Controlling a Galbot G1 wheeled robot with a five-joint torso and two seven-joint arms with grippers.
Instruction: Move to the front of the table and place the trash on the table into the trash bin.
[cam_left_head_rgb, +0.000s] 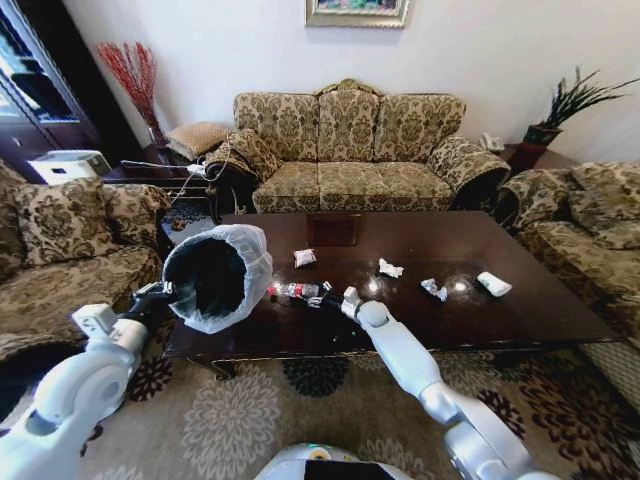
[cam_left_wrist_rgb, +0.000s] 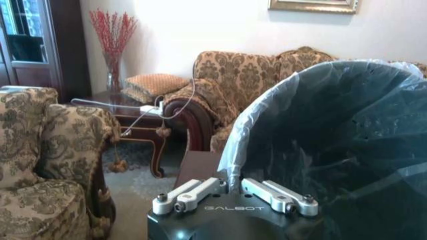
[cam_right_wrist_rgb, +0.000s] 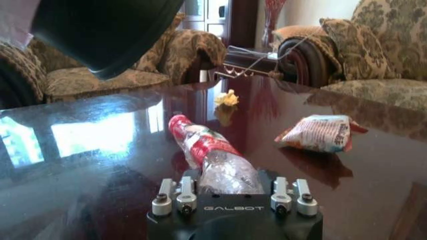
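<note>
Your right gripper (cam_left_head_rgb: 328, 299) is closing around the bottle (cam_left_head_rgb: 297, 291), which lies on its side on the table (cam_left_head_rgb: 400, 325) near the front edge (red cap pointing away from the wrist). Your left gripper (cam_left_wrist_rgb: 233, 192) pinches the rim of the bin (cam_left_head_rgb: 214, 277), holding it tilted at the table's left end, mouth toward you.
</note>
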